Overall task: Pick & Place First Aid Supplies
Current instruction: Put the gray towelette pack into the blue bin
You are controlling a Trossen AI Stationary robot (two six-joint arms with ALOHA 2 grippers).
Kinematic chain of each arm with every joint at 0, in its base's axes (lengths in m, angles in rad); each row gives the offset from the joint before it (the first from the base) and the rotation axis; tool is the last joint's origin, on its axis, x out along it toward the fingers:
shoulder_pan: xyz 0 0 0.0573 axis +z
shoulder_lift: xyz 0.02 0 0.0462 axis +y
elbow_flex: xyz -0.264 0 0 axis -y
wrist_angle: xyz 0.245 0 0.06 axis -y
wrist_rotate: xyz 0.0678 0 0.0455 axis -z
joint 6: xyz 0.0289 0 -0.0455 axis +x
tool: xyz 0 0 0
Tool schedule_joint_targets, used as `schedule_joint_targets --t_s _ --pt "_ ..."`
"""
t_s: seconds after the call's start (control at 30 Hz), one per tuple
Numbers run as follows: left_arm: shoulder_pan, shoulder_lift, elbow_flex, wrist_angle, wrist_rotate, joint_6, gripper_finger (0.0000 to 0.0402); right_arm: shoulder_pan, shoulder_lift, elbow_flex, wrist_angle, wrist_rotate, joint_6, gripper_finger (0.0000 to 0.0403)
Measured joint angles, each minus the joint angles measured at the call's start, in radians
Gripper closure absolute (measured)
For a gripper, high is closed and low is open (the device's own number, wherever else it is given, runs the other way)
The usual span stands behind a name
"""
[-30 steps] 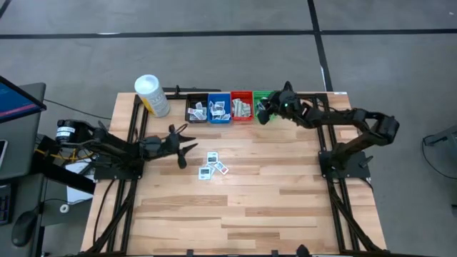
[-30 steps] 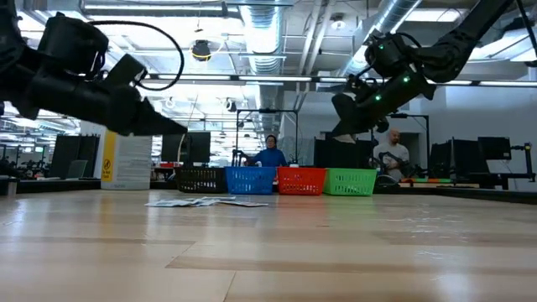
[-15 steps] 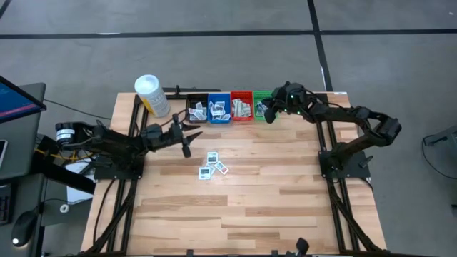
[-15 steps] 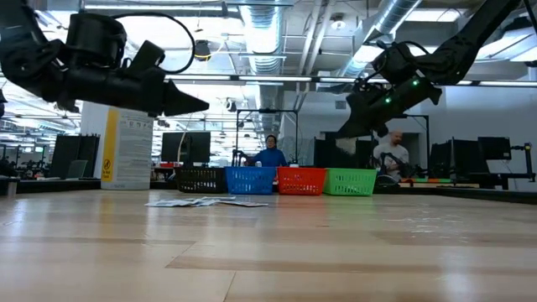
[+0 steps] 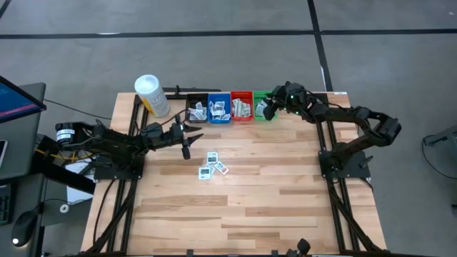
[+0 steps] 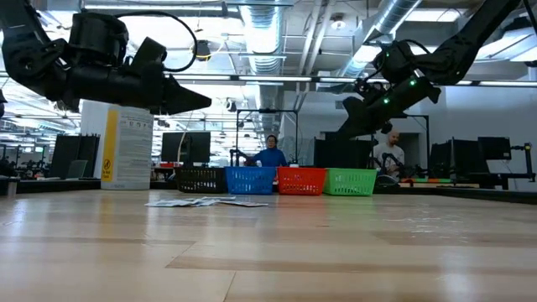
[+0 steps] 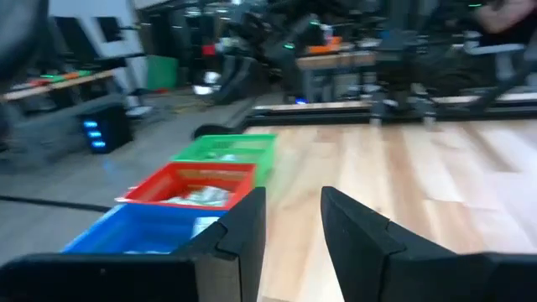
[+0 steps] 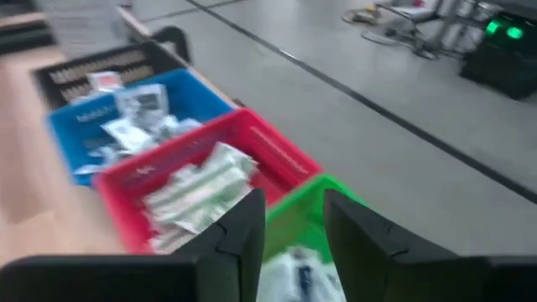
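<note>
Several small white packets (image 5: 213,165) lie loose on the wooden table's middle; in the low view the packets (image 6: 205,201) show flat in front of the bins. More packets fill the black bin (image 5: 196,111), blue bin (image 5: 219,108) and red bin (image 5: 242,107). My right gripper (image 8: 294,214) hangs open and empty just above the green bin (image 8: 329,190), where a white packet (image 8: 299,270) lies. My left gripper (image 5: 187,143) hovers open and empty above the table, near the black bin and left of the loose packets.
The four bins stand side by side along the far edge. A yellow, white-capped cylinder (image 5: 151,95) stands at the far left corner. Bare wood stretches from the packets to the near edge. People sit in the room beyond the table.
My left gripper has risen and swung toward the far edge and the bins, turning as it went. My right gripper has stayed over the green bin, shifting only slightly.
</note>
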Motion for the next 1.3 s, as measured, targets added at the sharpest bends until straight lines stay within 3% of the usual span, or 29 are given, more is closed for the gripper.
schedule_joint_targets --t_s 0.3,0.6,0.73,0.9,1.1,1.3 --pt "-0.011 0.000 0.000 -0.147 0.223 -0.052 0.0284 0.174 0.000 0.010 0.028 -0.001 -0.002 0.0284" --pt "-0.213 0.000 0.000 -0.261 0.234 -0.101 0.0284 0.410 0.000 0.030 0.028 0.000 -0.001 0.0284" --pt "-0.336 0.000 0.000 -0.288 0.141 -0.114 0.0284 0.520 0.000 0.030 0.023 0.001 0.006 0.0284" --pt "-0.485 0.001 0.000 -0.343 -0.081 -0.153 0.0284 0.651 0.000 0.030 0.016 0.015 0.092 0.0284" --pt "-0.606 0.038 0.000 -0.342 -0.281 -0.180 0.0284 0.811 0.009 0.031 -0.004 0.141 0.163 0.0284" --pt "-0.649 0.192 0.029 -0.338 -0.373 -0.281 0.0284 0.930 0.009 0.031 -0.041 0.269 0.204 0.0285"
